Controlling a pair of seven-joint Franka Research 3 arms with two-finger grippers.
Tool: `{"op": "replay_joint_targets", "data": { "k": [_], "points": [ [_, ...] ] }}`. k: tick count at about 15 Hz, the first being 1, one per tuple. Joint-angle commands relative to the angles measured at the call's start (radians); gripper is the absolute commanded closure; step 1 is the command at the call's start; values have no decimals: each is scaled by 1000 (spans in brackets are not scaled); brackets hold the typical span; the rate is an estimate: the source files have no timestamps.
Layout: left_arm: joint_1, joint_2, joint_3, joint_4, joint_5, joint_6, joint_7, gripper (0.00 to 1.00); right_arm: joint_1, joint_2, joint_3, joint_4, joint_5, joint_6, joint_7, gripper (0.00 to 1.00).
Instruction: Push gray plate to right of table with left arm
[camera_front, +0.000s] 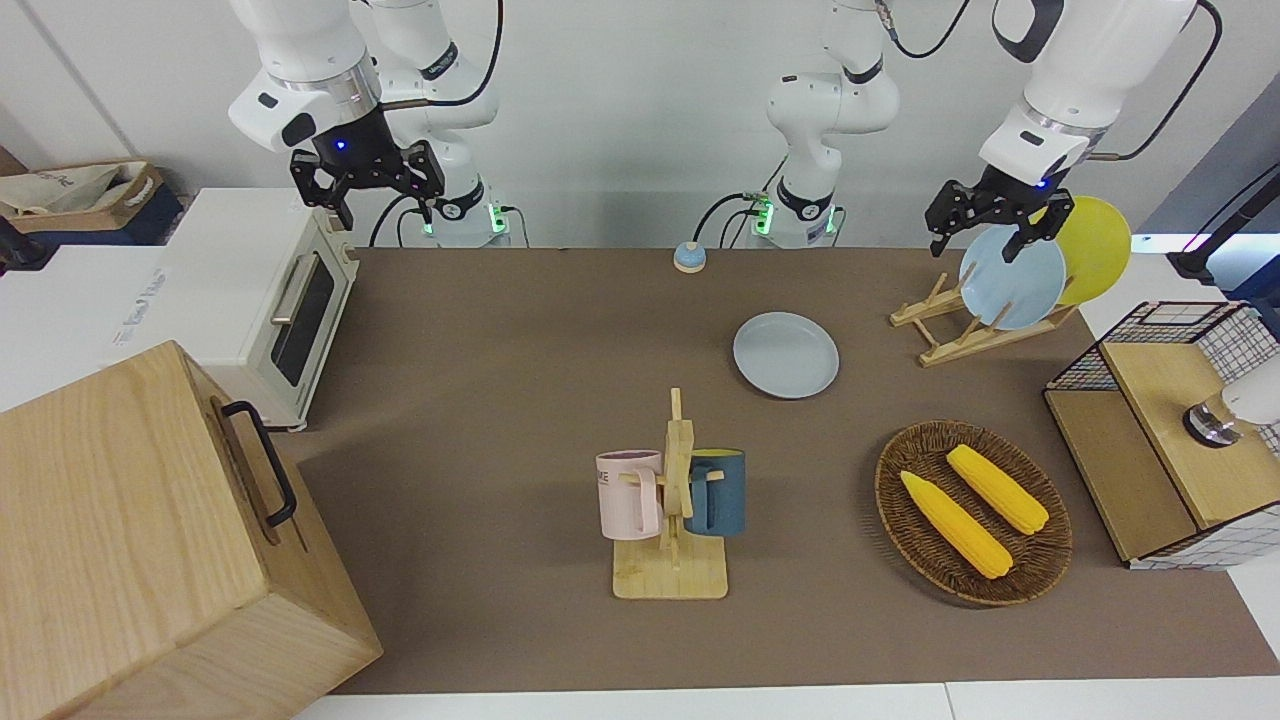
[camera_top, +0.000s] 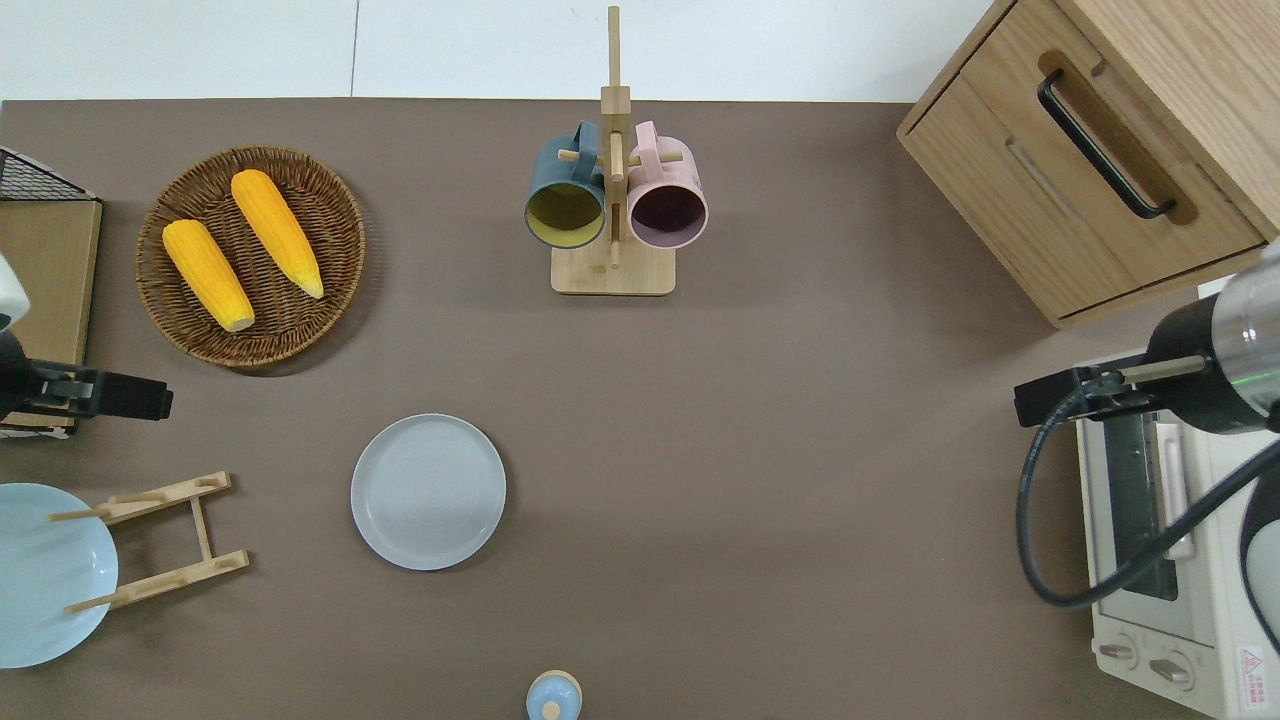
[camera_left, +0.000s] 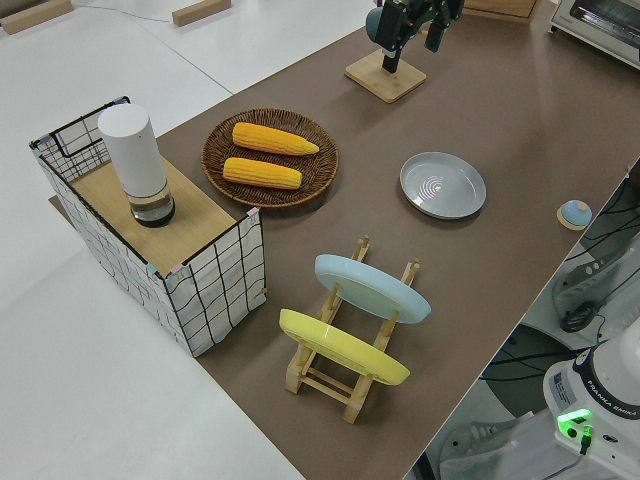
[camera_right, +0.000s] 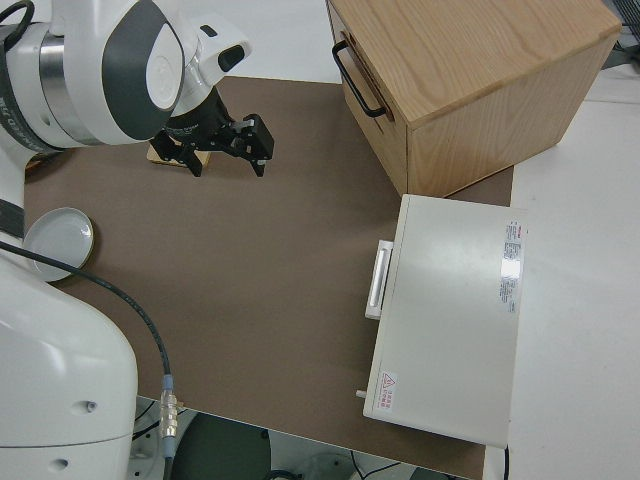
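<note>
While the gray plate (camera_top: 428, 491) lies flat on the brown desk (camera_top: 800, 450), we see it well apart from both arms, between the wooden plate rack (camera_top: 160, 540) at the left arm's end and the middle of the desk, nearer to the robots than the mug tree (camera_top: 613, 200). The left hand (camera_front: 985, 222) hangs in the air with its fingers spread and nothing between them, near the sky-blue plate (camera_front: 1012, 280) and yellow plate (camera_front: 1095, 250) standing in the rack. In the overhead view we find that hand cut off at the edge, only its dark body showing. The right arm is parked, its hand (camera_front: 368, 185) released too. Two corn cobs (camera_top: 240, 245) rest in the woven basket (camera_top: 335, 230). The toaster oven (camera_top: 1170, 570) is partly hidden there by the right arm's cable.
</note>
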Motion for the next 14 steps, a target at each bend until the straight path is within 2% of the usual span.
{"op": "replay_joint_targets", "data": {
  "k": [1, 14],
  "points": [
    [0, 1, 0, 22, -4, -46, -1, 7, -11, -8, 6, -1, 8, -12, -3, 17],
    [-1, 1, -2, 10, -7, -85, -18, 5, -11, -8, 6, 1, 8, -12, -3, 17]
  ]
}}
